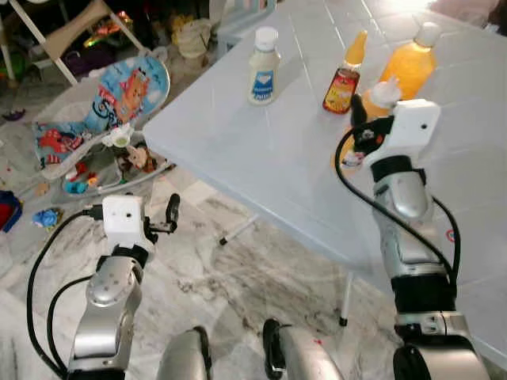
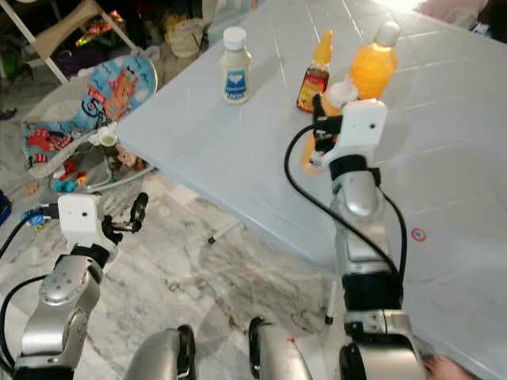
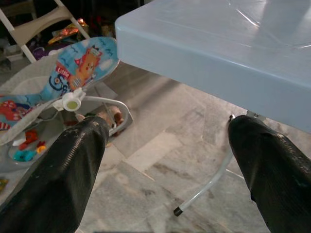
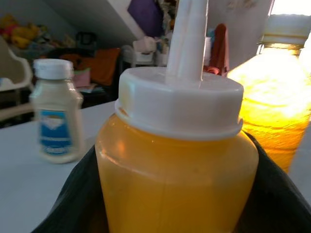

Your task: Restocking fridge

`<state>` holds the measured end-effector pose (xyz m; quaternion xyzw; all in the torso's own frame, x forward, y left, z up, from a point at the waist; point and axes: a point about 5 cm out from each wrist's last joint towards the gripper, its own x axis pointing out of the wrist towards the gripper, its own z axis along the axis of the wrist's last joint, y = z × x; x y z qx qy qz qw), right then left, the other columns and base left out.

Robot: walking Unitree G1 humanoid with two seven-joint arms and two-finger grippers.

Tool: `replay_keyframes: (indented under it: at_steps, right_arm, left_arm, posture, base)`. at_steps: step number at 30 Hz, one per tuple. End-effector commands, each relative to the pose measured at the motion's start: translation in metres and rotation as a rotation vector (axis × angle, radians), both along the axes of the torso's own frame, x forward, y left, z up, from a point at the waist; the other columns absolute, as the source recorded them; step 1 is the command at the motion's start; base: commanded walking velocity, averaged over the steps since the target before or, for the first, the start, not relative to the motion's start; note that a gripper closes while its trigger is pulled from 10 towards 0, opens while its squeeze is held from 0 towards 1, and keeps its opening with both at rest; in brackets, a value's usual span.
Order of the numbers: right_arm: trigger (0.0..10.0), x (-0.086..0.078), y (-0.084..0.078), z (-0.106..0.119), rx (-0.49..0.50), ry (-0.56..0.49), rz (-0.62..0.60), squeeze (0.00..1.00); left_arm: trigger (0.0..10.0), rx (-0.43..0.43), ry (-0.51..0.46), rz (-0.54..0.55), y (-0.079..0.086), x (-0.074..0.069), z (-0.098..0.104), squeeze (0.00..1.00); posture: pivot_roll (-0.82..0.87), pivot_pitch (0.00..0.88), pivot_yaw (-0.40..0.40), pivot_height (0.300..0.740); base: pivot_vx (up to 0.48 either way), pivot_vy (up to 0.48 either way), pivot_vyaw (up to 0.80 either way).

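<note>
On the pale blue worktop [image 1: 261, 150], the right end effector [image 4: 170, 204] clasps a mustard-yellow squeeze bottle [image 4: 177, 160] below its white cap; it should lift straight up, clear of the neighbouring juice bottle [image 1: 409, 63]. Left end effector [image 3: 165, 160] hangs open.

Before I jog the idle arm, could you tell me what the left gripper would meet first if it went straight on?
Probably the table's edge; the left gripper points at it, about level with the top, depth unclear.
</note>
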<state>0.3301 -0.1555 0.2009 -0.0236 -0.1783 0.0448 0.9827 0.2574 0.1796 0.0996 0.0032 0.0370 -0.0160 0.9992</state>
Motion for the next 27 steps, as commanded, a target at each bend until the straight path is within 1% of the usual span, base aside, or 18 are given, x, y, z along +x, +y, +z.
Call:
replay_keyframes:
  at_steps: [1, 2, 3, 5, 8, 11, 12, 15, 16, 18, 19, 23, 27]
  right_arm:
    - [10.0, -0.004, 0.018, -0.003, 0.004, 0.031, 0.064, 0.00]
    - [10.0, -0.005, 0.024, -0.005, 0.006, 0.034, 0.077, 0.00]
    - [10.0, -0.005, 0.024, -0.005, 0.006, 0.034, 0.077, 0.00]
    - [10.0, -0.008, 0.028, -0.013, 0.028, 0.061, 0.087, 0.00]
    - [10.0, -0.009, 0.032, -0.019, 0.032, 0.079, 0.090, 0.00]
    - [10.0, -0.006, 0.035, -0.016, 0.023, 0.080, 0.088, 0.00]
    - [10.0, -0.006, 0.035, -0.016, 0.023, 0.080, 0.088, 0.00]
    - [10.0, -0.003, 0.031, -0.014, 0.002, 0.076, 0.075, 0.00]
    - [10.0, -0.002, 0.025, -0.016, -0.020, 0.081, 0.057, 0.00]
    - [10.0, -0.001, 0.021, -0.018, -0.040, 0.086, 0.044, 0.00]
    - [10.0, 0.001, 0.018, -0.019, -0.071, 0.089, 0.040, 0.00]
    - [10.0, 0.008, 0.013, -0.022, -0.078, 0.104, 0.034, 0.00]
    - [10.0, 0.015, 0.011, -0.023, -0.075, 0.115, 0.035, 0.00]
  left_arm:
    - [10.0, -0.004, 0.028, -0.006, -0.003, -0.001, -0.008, 0.00]
    - [10.0, -0.007, 0.032, -0.015, -0.005, 0.000, -0.009, 0.00]
    - [10.0, -0.007, 0.032, -0.015, -0.005, 0.000, -0.009, 0.00]
    - [10.0, -0.013, 0.031, -0.030, -0.011, 0.003, -0.012, 0.00]
    - [10.0, -0.016, 0.023, -0.040, -0.015, 0.008, -0.011, 0.00]
    - [10.0, -0.018, 0.008, -0.047, -0.018, 0.014, -0.008, 0.00]
    - [10.0, -0.018, 0.008, -0.047, -0.018, 0.014, -0.008, 0.00]
    - [10.0, -0.017, 0.005, -0.047, -0.017, 0.015, -0.008, 0.00]
    - [10.0, -0.015, 0.003, -0.047, -0.016, 0.016, -0.009, 0.00]
    - [10.0, -0.014, 0.002, -0.046, -0.015, 0.016, -0.010, 0.00]
    - [10.0, -0.012, 0.002, -0.045, -0.014, 0.015, -0.010, 0.00]
    - [10.0, -0.010, 0.004, -0.046, -0.014, 0.014, -0.013, 0.00]
    - [10.0, -0.007, 0.003, -0.050, -0.015, 0.014, -0.013, 0.00]
  posture:
    - [0.00, 0.156, -0.020, 0.740]
    - [0.00, 0.142, -0.020, 0.740]
    - [0.00, 0.142, -0.020, 0.740]
    - [0.00, 0.101, -0.021, 0.740]
    - [0.01, 0.089, -0.026, 0.740]
    - [0.00, 0.078, -0.031, 0.740]
    - [0.00, 0.078, -0.031, 0.740]
    - [0.00, 0.075, -0.037, 0.740]
    - [0.00, 0.076, -0.038, 0.740]
    - [0.00, 0.076, -0.038, 0.740]
    - [0.01, 0.077, -0.041, 0.740]
    - [0.01, 0.072, -0.042, 0.740]
    - [0.02, 0.067, -0.044, 0.740]
  base:
    - [0.000, 0.000, 0.00]
    - [0.000, 0.000, 0.00]
    - [0.000, 0.000, 0.00]
    - [0.000, 0.000, 0.00]
    - [-0.165, 0.000, 0.00]
    - [-0.245, 0.000, 0.00]
    - [-0.244, 0.000, 0.00]
    - [-0.261, 0.000, 0.00]
    - [-0.270, 0.000, 0.00]
    - [-0.272, 0.000, 0.00]
    - [-0.270, 0.000, 0.00]
    - [-0.271, 0.000, 0.00]
    - [-0.294, 0.000, 0.00]
